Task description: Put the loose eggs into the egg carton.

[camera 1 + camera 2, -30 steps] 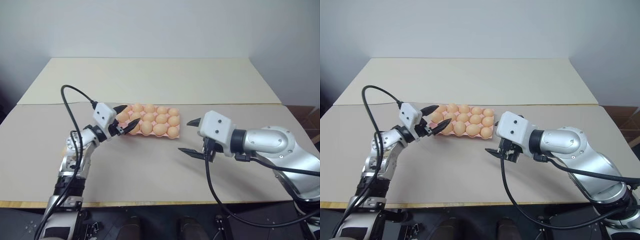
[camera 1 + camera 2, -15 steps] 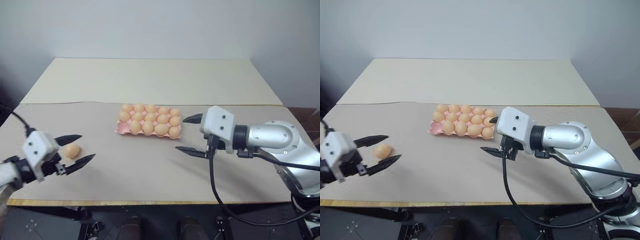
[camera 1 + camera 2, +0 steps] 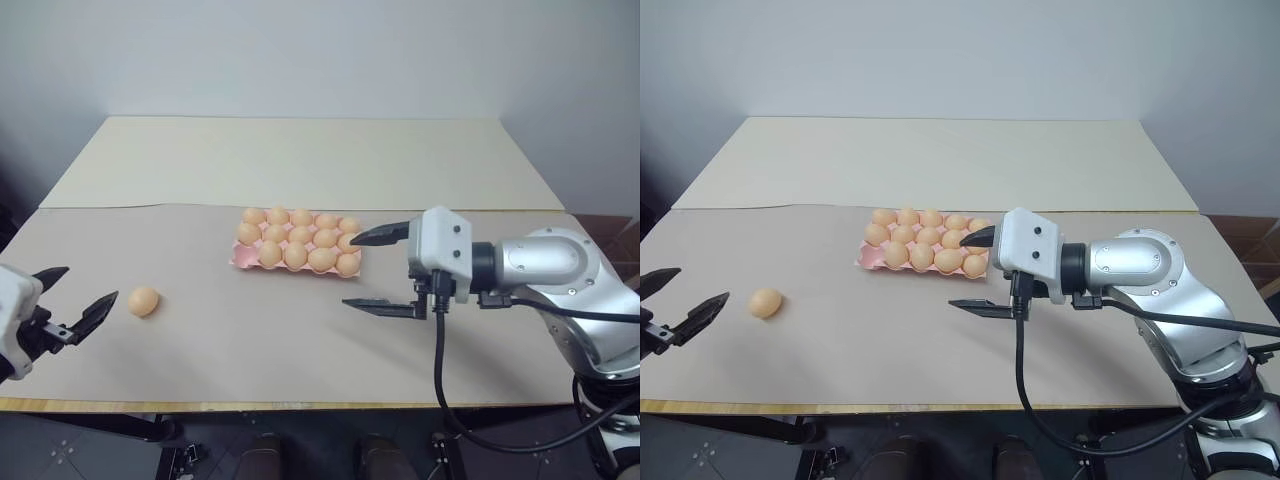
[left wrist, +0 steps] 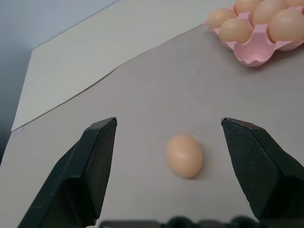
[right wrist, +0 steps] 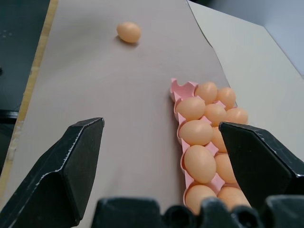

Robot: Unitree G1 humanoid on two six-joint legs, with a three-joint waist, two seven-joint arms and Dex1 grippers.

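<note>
One loose egg point(image 3: 143, 301) lies on the brown table cover, left of the middle and well left of the pink egg carton point(image 3: 240, 259). The carton holds several eggs, and its near-left corner cup point(image 5: 181, 90) shows bare pink. My left gripper point(image 3: 89, 283) hovers open at the table's left front, pointing at the egg point(image 4: 185, 155), which lies just beyond its fingertips and between their lines. My right gripper point(image 3: 349, 271) hangs open just right of the carton's right end, pointing left, with nothing between its fingers.
The brown cover point(image 3: 300, 340) runs to the table's front edge. Behind it the paler table top point(image 3: 300, 160) reaches back to the wall. A black cable point(image 3: 437, 370) droops from my right wrist over the front edge.
My left arm has swung from the carton's left end to the table's left front, passing the loose egg and uncovering it. My right gripper has only turned slightly.
</note>
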